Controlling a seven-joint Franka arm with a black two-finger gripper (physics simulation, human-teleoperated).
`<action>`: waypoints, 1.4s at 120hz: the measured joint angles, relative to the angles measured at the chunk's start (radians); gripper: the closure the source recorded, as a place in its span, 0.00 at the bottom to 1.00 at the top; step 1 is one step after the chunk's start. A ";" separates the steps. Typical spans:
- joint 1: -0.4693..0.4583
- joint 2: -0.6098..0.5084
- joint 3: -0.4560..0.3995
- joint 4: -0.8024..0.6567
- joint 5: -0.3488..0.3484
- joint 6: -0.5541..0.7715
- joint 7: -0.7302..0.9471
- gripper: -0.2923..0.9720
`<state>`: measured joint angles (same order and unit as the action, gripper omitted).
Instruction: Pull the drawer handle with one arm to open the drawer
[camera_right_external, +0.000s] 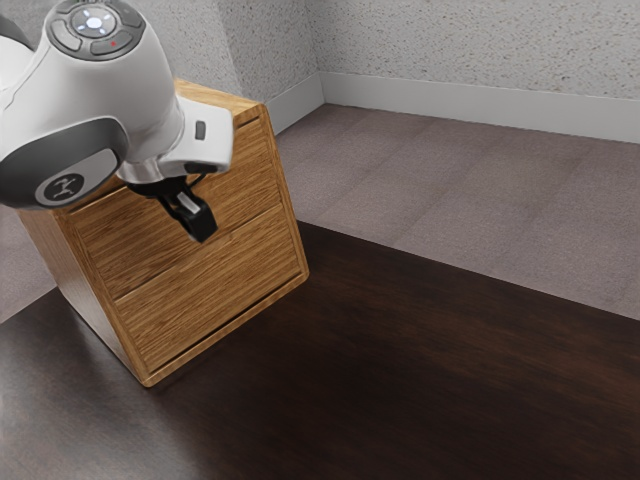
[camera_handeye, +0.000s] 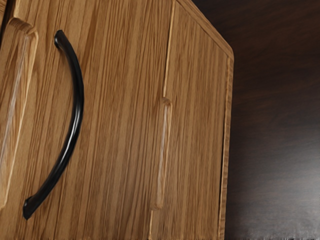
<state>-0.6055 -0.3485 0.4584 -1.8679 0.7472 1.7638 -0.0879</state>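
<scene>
One bowed black handle (camera_handeye: 77, 120) lies along the drawer front (camera_handeye: 125, 125); cannot tell the claw (camera_right_external: 197, 222) opening.

Soft, even light; faint shadows.

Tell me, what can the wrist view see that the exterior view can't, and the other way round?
The wrist view adds the black curved handle bowed across a drawer front, and a recessed groove in the wood beside it. The exterior view adds the white arm, its black gripper in front of the cabinet's upper front, the grey carpet and the speckled wall. Both share the wooden drawer cabinet and the dark table it stands on.
</scene>
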 joint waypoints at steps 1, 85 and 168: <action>0.000 0.000 0.000 0.000 0.000 -0.001 0.000 0.23; -0.018 0.042 0.020 0.080 0.001 -0.032 0.006 0.23; -0.060 0.039 0.122 0.054 -0.019 -0.022 0.000 0.23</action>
<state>-0.6655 -0.3099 0.5807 -1.8135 0.7287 1.7419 -0.0881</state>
